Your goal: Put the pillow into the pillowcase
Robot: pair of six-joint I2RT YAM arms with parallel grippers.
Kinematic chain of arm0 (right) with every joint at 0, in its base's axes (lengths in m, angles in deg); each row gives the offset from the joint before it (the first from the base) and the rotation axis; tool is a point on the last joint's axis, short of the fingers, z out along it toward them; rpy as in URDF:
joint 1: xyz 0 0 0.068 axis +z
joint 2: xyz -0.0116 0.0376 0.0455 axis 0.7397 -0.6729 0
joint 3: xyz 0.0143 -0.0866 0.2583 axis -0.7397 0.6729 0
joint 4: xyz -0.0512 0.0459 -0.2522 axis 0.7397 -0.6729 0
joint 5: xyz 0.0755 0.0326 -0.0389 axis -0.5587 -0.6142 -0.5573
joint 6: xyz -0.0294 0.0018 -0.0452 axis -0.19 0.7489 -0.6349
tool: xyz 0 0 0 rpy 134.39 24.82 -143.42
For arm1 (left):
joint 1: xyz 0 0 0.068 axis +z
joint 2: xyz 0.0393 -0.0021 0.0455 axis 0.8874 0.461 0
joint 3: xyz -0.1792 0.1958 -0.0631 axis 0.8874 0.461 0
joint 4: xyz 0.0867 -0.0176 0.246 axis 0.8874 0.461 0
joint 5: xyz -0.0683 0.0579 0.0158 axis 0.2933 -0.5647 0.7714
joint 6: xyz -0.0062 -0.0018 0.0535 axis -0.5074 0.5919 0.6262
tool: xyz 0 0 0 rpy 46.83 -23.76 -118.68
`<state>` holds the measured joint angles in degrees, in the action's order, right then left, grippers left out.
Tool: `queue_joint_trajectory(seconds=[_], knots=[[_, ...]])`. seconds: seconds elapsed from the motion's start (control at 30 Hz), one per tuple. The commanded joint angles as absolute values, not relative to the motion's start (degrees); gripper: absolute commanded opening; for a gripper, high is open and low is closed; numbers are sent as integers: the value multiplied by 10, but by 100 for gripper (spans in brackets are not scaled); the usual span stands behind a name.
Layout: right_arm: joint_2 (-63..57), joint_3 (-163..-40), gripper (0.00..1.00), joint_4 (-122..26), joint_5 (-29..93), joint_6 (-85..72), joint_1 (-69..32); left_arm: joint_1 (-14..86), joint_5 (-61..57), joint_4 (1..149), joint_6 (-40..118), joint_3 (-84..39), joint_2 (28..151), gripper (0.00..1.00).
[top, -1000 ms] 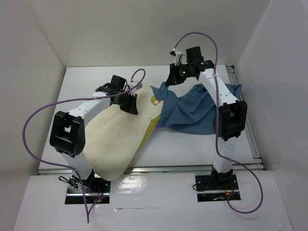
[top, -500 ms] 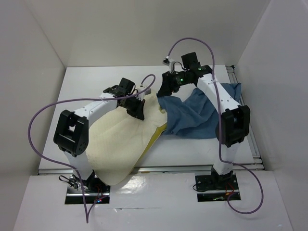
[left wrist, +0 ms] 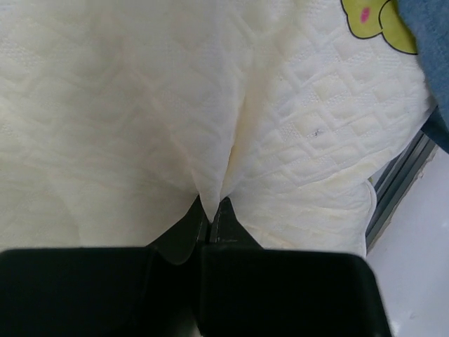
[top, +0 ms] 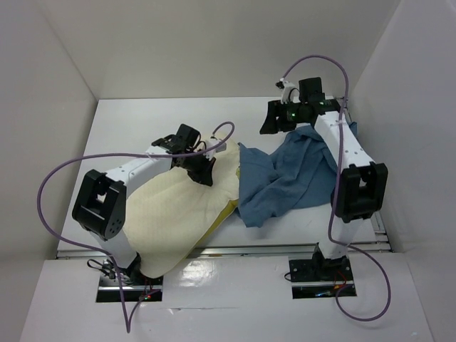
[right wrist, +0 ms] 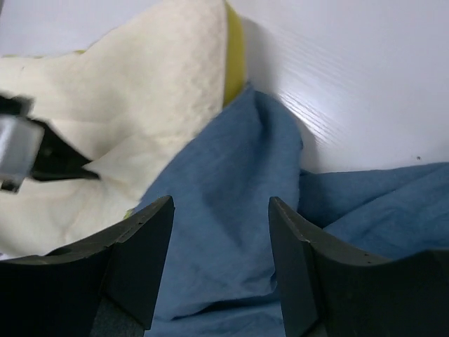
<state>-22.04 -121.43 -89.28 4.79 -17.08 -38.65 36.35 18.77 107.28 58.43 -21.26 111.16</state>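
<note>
The cream pillow lies at the left of the table, its near corner hanging over the front edge. My left gripper is shut on a pinched fold of the pillow near its far right corner, beside the yellow logo. The blue pillowcase lies crumpled to the right, touching the pillow's right edge. My right gripper hovers open above the pillowcase's far left corner. In the right wrist view the pillowcase shows below the gripper, nothing between the jaws.
White walls enclose the table on three sides. A metal rail runs along the front edge and another along the right edge. Purple cables loop above both arms.
My right gripper has opened, let go of the pillowcase and drawn back to the right. The pillowcase has dropped onto the table. My left gripper moved toward the front edge, still pinching the pillow.
</note>
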Motion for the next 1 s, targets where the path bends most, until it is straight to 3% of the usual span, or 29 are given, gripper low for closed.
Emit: queue_joint_trajectory(seconds=[0.0, 0.3, 0.57, 0.67, 0.8, 0.97], knots=[[-285, -1239, 63, -869, 48, -123, -385, 352, 195, 1098, 640, -206, 1072, 0], [-384, -1310, 61, -880, -24, -117, -337, 352, 182, 1099, 646, -212, 1077, 0], [-358, -1308, 62, -885, 16, -141, -285, 352, 171, 1092, 641, -237, 1135, 0], [-331, -1283, 62, -885, 67, -166, -258, 352, 171, 1092, 636, -252, 1165, 0], [-290, -1247, 64, -880, 255, -186, -226, 352, 171, 1079, 636, -264, 1181, 0], [-236, -1188, 64, -872, 341, -191, -220, 352, 166, 1069, 636, -264, 1186, 0]])
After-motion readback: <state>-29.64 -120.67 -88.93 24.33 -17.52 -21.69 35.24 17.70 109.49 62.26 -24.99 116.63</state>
